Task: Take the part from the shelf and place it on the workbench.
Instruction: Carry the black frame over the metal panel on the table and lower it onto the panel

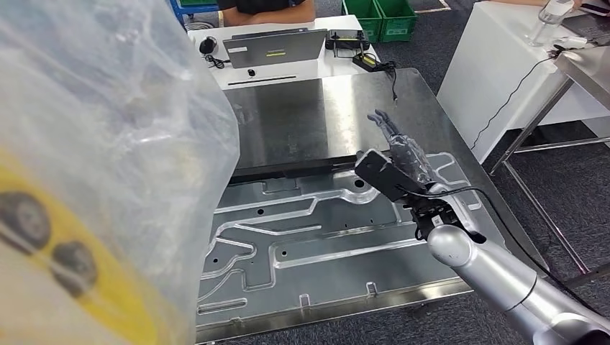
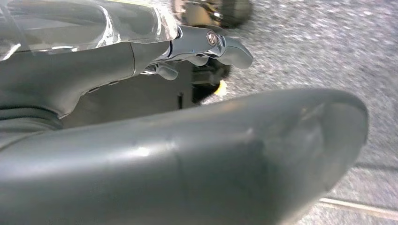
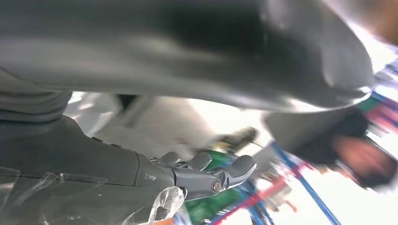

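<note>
The part, a yellow piece with dark round spots (image 1: 72, 277) inside a clear plastic bag (image 1: 115, 136), hangs raised close to my head camera on the left. In the left wrist view my left hand (image 2: 141, 93) reaches out with nothing between its thick thumb and its fingers (image 2: 225, 47). My right hand (image 1: 399, 154) hovers over the steel workbench (image 1: 324, 108) with its fingers stretched out and nothing in it. Its fingers (image 3: 225, 176) wear clear film.
A stamped metal panel (image 1: 309, 237) lies on the near half of the workbench. Behind it a white desk carries a laptop (image 1: 273, 44), with a person (image 1: 266, 8) seated there. Green crates (image 1: 381, 18) stand at the back, a white table (image 1: 496, 65) on the right.
</note>
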`<state>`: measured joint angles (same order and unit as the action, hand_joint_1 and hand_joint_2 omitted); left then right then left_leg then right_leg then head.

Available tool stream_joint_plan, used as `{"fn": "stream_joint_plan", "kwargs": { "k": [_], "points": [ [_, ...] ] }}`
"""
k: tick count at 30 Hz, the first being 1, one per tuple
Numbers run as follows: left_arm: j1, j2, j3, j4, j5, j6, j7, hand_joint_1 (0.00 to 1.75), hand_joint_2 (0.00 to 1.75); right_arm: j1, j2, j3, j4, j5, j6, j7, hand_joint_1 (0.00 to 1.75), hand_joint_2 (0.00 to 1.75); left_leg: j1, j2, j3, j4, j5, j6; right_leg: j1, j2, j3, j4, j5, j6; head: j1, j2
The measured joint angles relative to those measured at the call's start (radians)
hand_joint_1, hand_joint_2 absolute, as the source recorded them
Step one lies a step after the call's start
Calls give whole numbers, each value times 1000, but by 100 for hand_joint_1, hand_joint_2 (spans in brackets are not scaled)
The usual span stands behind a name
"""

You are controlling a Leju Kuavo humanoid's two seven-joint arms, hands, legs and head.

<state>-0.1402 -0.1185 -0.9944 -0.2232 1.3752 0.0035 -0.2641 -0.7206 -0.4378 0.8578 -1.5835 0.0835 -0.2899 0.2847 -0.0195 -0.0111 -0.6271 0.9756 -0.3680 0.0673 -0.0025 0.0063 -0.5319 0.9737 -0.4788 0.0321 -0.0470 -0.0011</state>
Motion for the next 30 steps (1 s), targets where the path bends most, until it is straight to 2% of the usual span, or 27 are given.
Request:
{"fn": "stream_joint_plan", "kwargs": {
  "k": [3,4,6,7,9,10,11,12,14,15,16,17,19,20,21,22,24,25,26,27,28,30],
  "points": [
    [9,2,10,0,20,14,16,0,0,48,29,-30,-78,-46,-119,-108,0,0,-3,0,4,-2,-3,10,-2,-1,6,-8,2,5,0,0],
    [12,2,14,0,30,19,17,0,0,76,41,-40,-115,-49,-160,-146,0,0,1,0,12,-13,1,13,-2,-1,12,-12,0,6,0,0],
    [18,3,23,0,49,26,14,0,0,140,68,-57,-193,-45,-233,-225,0,0,12,2,34,-43,12,13,1,-1,9,13,-26,12,0,0],
    [20,3,27,0,57,29,10,0,0,172,81,-62,-225,-41,-262,-264,0,0,18,3,43,-54,17,12,0,-1,-8,55,-53,16,0,0],
    [23,4,36,0,72,32,0,0,0,242,105,-65,-279,-32,-300,-336,0,0,24,5,46,-58,19,11,-8,-1,-66,180,-114,28,0,0],
    [24,4,40,0,78,32,-5,0,0,282,115,-67,-304,-29,-313,-367,0,0,28,5,45,-57,20,9,-14,-1,-89,225,-128,36,1,0],
    [25,5,44,0,84,30,-10,0,0,319,125,-68,-329,-28,-321,-394,0,0,34,4,43,-57,21,4,-23,-2,-97,238,-123,44,1,0],
    [26,5,48,0,87,27,-14,0,0,348,135,-69,-352,-28,-327,-416,0,0,40,3,40,-54,22,-2,-31,-2,-85,210,-100,54,1,0],
    [25,6,56,0,91,21,-21,0,0,386,151,-70,-393,-29,-334,-447,0,0,53,4,32,-41,20,-23,-48,-6,-21,79,-35,76,1,0],
    [25,9,61,1,92,19,-24,0,0,399,157,-71,-409,-28,-337,-456,0,0,56,4,27,-32,18,-35,-51,-7,2,28,-13,85,3,0],
    [25,11,64,1,92,17,-26,0,0,414,163,-72,-425,-22,-342,-465,0,0,55,4,23,-25,15,-47,-52,-6,14,3,-1,80,4,0],
    [26,13,67,1,92,17,-29,0,0,429,170,-73,-439,-11,-350,-473,0,0,53,4,22,-21,14,-56,-51,-6,11,2,0,69,4,0],
    [28,13,70,1,93,17,-32,0,0,460,184,-75,-466,23,-367,-489,0,0,55,4,20,-22,19,-70,-48,-4,-3,14,8,34,1,0],
    [29,14,72,1,93,17,-32,0,0,471,190,-76,-475,38,-373,-493,0,0,57,5,16,-16,12,-72,-47,-4,-9,14,13,24,-1,0],
    [29,15,73,2,93,18,-32,0,0,481,196,-76,-483,51,-377,-496,0,0,58,6,6,9,-12,-74,-45,-5,-18,14,21,14,-2,0],
    [29,15,74,1,93,19,-32,0,0,490,201,-76,-491,61,-379,-498,0,0,58,7,-12,58,-53,-73,-43,-5,-27,14,28,6,-4,0],
    [25,15,78,1,93,20,-32,0,0,507,208,-76,-504,74,-381,-499,0,0,51,7,-56,202,-153,-68,-36,-7,-45,14,41,-5,-5,0],
    [23,15,80,1,93,21,-31,0,0,514,210,-76,-507,77,-382,-499,0,0,47,7,-68,262,-187,-64,-30,-8,-53,15,47,-8,-6,0],
    [23,15,82,1,93,22,-29,0,0,520,212,-76,-510,79,-383,-498,0,0,42,7,-63,289,-204,-58,-24,-9,-61,15,52,-11,-6,0],
    [23,15,84,1,93,25,-27,0,0,526,213,-76,-513,81,-383,-498,0,0,37,7,-38,276,-202,-48,-18,-9,-68,15,58,-13,-6,0],
    [25,15,85,1,94,28,-24,0,0,530,215,-77,-516,83,-384,-497,0,0,30,7,6,223,-186,-36,-12,-8,-74,15,64,-14,-6,0],
    [27,17,87,1,94,32,-20,0,0,535,217,-78,-524,85,-384,-497,0,0,12,9,109,70,-149,-6,-4,-6,-83,15,75,-15,-5,0]
  ]
}}
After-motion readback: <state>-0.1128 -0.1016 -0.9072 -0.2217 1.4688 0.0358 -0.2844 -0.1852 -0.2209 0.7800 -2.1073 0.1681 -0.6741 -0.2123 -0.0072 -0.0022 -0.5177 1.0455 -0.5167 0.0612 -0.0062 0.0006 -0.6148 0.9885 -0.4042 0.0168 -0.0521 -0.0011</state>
